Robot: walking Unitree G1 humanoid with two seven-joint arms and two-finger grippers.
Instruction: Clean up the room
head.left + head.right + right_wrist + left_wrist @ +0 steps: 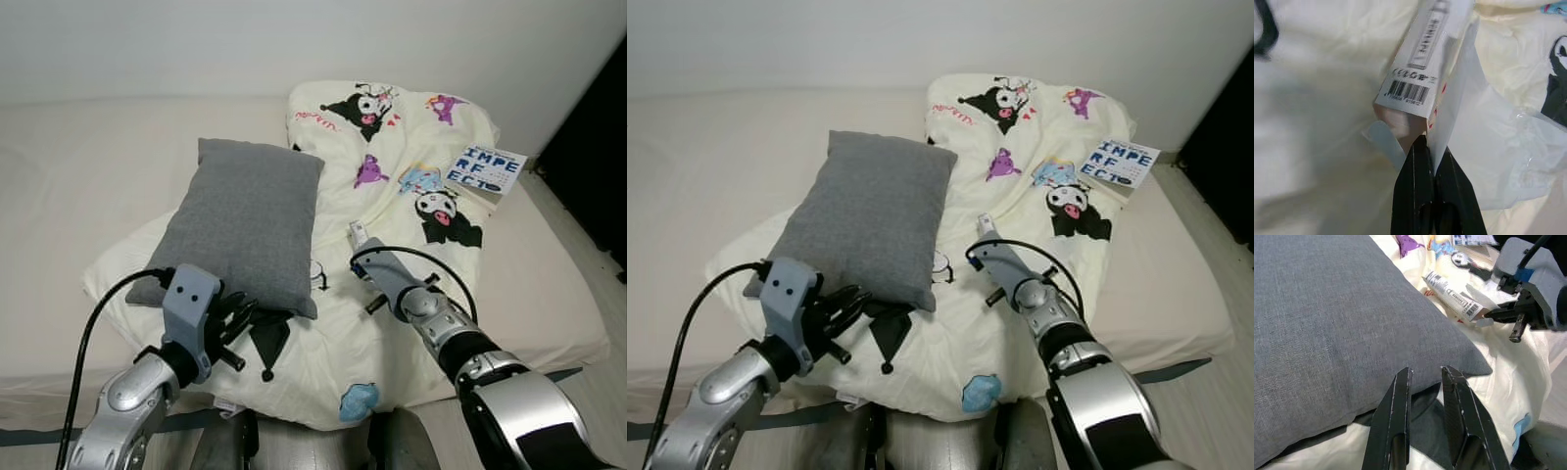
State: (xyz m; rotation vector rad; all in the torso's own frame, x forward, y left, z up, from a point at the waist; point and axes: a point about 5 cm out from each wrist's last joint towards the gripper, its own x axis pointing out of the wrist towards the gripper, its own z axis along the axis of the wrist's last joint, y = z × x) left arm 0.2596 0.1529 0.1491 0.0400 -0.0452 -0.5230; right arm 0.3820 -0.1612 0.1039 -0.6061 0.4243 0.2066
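On bed, right gripper pinching box flap

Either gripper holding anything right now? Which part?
The right gripper is shut on the small carton, pinching an opened end flap. The left gripper is open at the grey pillow corner, holding nothing.

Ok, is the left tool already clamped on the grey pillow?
No. In the left wrist view the left tool hangs open at the grey pillow corner, its fingers apart and gripping nothing.
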